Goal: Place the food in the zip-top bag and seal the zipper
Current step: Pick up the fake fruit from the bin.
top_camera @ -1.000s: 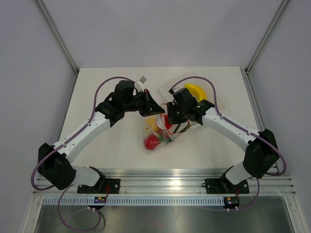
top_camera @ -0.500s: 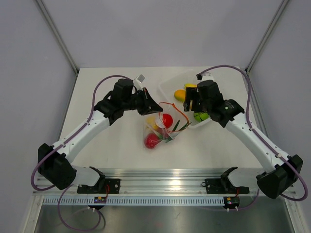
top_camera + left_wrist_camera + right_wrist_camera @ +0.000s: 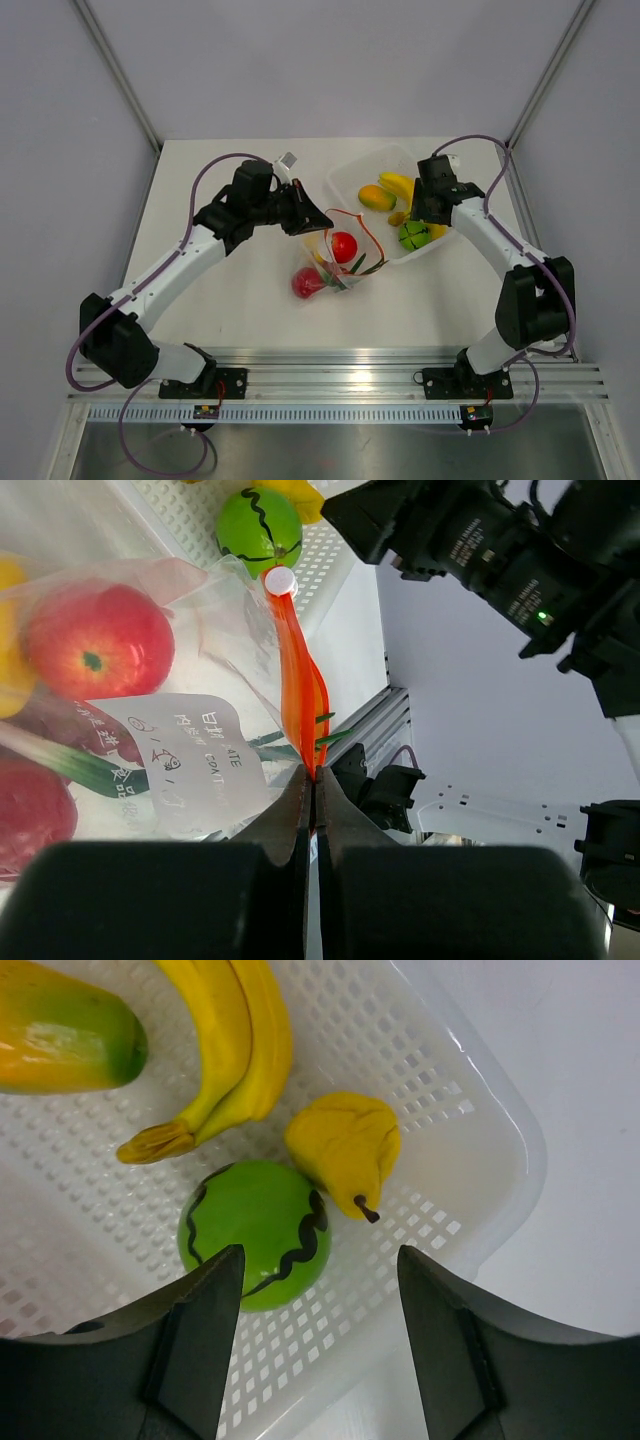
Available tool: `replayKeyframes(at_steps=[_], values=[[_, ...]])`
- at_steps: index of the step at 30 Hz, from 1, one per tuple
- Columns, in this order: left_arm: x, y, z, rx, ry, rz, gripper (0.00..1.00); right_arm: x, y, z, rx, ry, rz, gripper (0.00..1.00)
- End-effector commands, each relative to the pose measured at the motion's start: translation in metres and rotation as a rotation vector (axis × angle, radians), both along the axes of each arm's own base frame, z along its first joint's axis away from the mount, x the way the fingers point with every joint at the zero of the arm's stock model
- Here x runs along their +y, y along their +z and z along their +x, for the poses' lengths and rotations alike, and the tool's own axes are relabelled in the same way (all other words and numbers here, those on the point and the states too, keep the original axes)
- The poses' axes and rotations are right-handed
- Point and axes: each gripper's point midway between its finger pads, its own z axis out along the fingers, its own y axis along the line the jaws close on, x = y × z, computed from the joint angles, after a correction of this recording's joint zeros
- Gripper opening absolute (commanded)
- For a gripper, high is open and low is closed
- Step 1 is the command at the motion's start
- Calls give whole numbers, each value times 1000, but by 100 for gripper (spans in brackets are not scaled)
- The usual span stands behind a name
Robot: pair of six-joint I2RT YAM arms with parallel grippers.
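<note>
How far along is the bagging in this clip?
Done: red fruits and green stalks lie inside the zip-top bag. In hand: left hand pinches the zipper; right hand hovers open over the green round fruit. Left: that, mango, banana, yellow pear in the tray, then sealing.

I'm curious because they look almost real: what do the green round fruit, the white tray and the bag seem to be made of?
Green round fruit: probably hard plastic, smooth with soft shine and a painted-looking black wavy line. Tray: translucent white plastic, moulded grid of holes. Bag: thin clear film, crinkled.
</note>
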Motion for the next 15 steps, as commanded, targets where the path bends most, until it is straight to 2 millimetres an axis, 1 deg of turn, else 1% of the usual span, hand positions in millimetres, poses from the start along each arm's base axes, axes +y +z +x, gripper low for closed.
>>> replayKeyframes(at_steps=[1, 4, 5, 7, 8, 11, 15], values=[[-7, 33, 6, -92, -29, -67, 0, -15, 2, 18, -44, -44, -83, 69], [-7, 33, 5, -93, -32, -68, 0, -21, -12, 22, -11, -54, -104, 66], [-7, 33, 4, -92, -35, -68, 0, -25, -21, 23, 6, -64, -120, 65], [-7, 33, 4, -94, -37, -68, 0, -29, -25, 26, 9, -75, -121, 61], [-6, 32, 3, -93, -37, -67, 0, -30, -32, 27, 24, -73, -118, 60], [-7, 30, 2, -87, -42, -69, 0, -31, -38, 33, 29, -78, -118, 55], [-8, 32, 2, -91, -43, -76, 0, -32, -43, 40, 36, -77, -127, 54]])
